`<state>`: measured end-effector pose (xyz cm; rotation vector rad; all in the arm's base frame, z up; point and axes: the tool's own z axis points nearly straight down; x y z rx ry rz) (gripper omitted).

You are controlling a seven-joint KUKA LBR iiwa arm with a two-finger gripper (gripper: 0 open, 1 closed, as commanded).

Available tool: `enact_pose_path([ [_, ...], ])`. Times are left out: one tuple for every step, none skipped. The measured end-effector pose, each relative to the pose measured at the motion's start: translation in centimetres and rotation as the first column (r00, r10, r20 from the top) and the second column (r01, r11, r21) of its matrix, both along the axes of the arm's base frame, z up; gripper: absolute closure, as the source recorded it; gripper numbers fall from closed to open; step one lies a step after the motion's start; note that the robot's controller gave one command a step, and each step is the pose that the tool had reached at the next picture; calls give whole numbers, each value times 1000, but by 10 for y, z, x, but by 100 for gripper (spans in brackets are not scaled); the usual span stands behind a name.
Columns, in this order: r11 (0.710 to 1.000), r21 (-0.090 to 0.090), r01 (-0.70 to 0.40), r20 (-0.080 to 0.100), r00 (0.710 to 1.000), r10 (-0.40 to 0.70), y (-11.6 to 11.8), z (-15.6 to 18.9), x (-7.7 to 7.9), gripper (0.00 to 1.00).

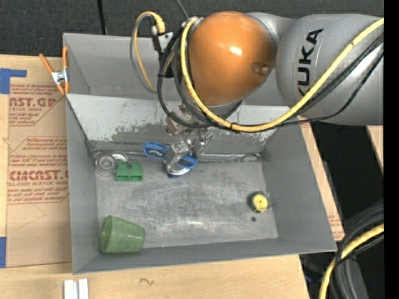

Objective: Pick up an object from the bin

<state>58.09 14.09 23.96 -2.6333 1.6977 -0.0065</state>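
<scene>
My gripper (189, 147) hangs under the orange wrist cover, low over the back middle of the bin floor. Directly below and touching it lies a blue-handled thing like a pair of scissors (179, 166), with one blue loop at the gripper's tip and the other loop a little to the left. Whether it is gripped I cannot tell. A green toy block (129, 172) rests to the left of the blue thing, and a small clear ring (106, 164) sits beside the block.
A pale green cup (121, 235) lies on its side at the front left corner. A small yellow round piece (259, 202) sits at the right of the floor. The arm and its cables cover the bin's back right.
</scene>
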Motion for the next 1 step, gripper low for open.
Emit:
enact_pose_path([
  [864, -2, -503, -5, 864, 503, -5, 76, -21, 100],
])
